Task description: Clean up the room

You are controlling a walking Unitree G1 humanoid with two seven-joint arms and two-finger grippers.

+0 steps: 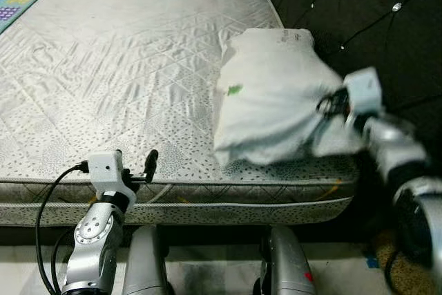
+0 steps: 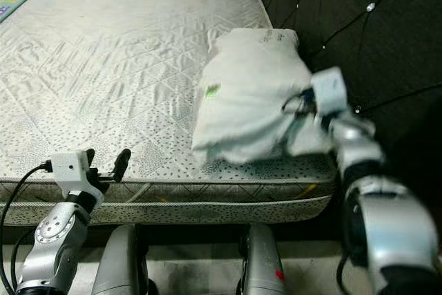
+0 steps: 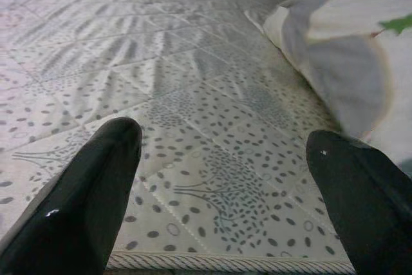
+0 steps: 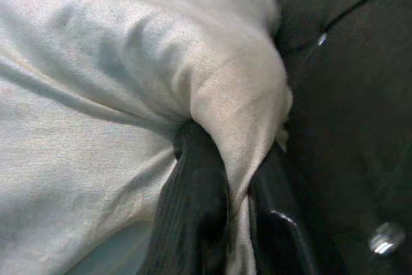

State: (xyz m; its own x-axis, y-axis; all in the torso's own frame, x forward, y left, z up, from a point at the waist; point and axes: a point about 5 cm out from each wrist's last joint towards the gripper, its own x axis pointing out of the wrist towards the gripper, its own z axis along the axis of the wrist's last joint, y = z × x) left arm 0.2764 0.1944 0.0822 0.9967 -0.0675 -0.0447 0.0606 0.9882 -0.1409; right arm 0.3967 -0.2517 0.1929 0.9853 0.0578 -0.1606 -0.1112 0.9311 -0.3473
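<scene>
Head views: a white pillow (image 1: 273, 94) lies at the bed's (image 1: 103, 67) right edge beside the black headboard (image 1: 373, 25), near the front corner. The right pincer (image 1: 333, 105) grips the pillow's right end; the left pincer (image 1: 136, 166) hovers at the bed's front edge.

Left wrist view: left pincer fingers (image 3: 84, 204) spread wide, holding nothing, above the mattress.

Right wrist view: right pincer fingers (image 4: 193, 217) pressed together on a fold of pillow fabric.

White pillow (image 1: 273, 94); dotted quilted mattress (image 1: 117, 67); black headboard (image 1: 373, 25).
</scene>
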